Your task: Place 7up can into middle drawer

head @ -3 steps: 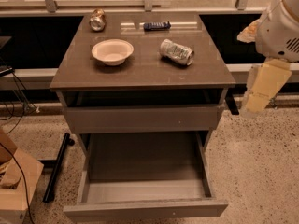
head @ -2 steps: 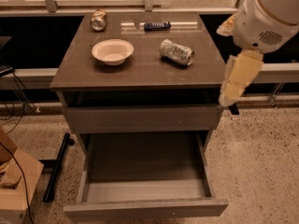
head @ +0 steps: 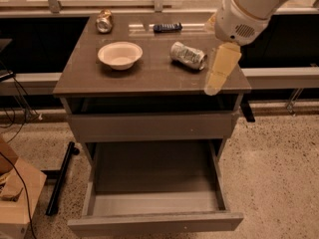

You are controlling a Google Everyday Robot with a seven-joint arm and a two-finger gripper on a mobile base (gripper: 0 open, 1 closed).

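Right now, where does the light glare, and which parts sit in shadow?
Camera view: a pale reflection streaks the table's far side; the 7up can glints; the middle drawer is dim at the back, lighter at the front; the gripper hangs over the table's right edge.

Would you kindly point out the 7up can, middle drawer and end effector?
7up can point(head: 187, 55): camera view, its side.
middle drawer point(head: 154, 176): camera view, bare tray floor.
end effector point(head: 214, 85): camera view, lower tip, over the cabinet top's right edge.

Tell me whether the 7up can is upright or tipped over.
Tipped: the 7up can lies on its side on the cabinet top, right of the bowl. The gripper hangs just right of it, not holding it.
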